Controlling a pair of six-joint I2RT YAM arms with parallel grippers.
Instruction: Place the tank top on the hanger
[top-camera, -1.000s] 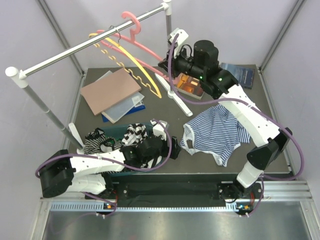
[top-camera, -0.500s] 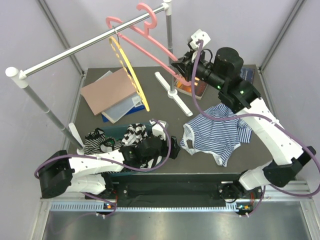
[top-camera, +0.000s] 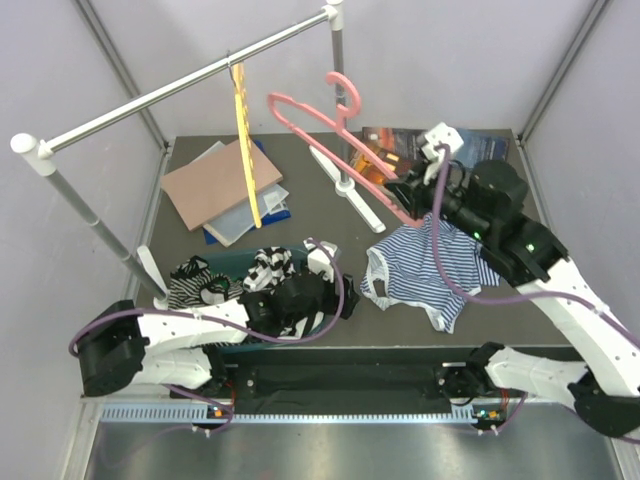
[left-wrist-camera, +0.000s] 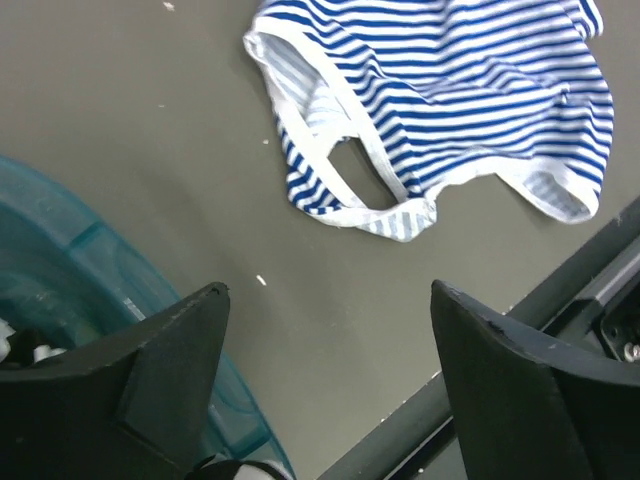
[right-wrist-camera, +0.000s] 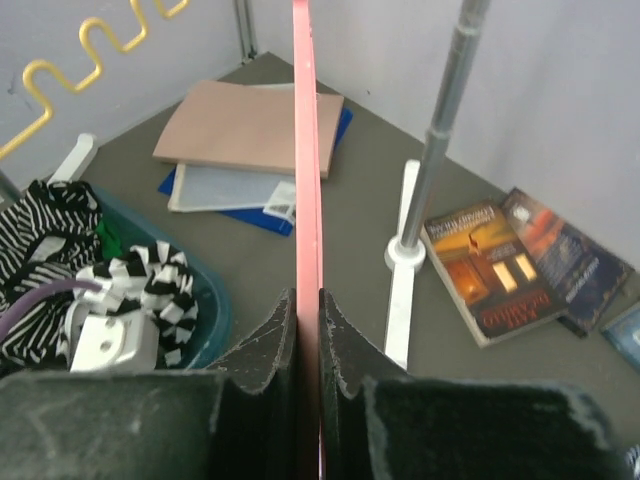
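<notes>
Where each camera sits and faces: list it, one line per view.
Top external: above and behind the bases, looking down on the table; both arms show.
Left wrist: low, facing the tank top; left gripper open.
Right wrist: raised, looking along the hanger toward the books; right gripper shut on it.
Shared: top and left wrist both show the tank top.

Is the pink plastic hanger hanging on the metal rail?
No, the right gripper holds the pink plastic hanger in mid-air, off the metal rail.
</notes>
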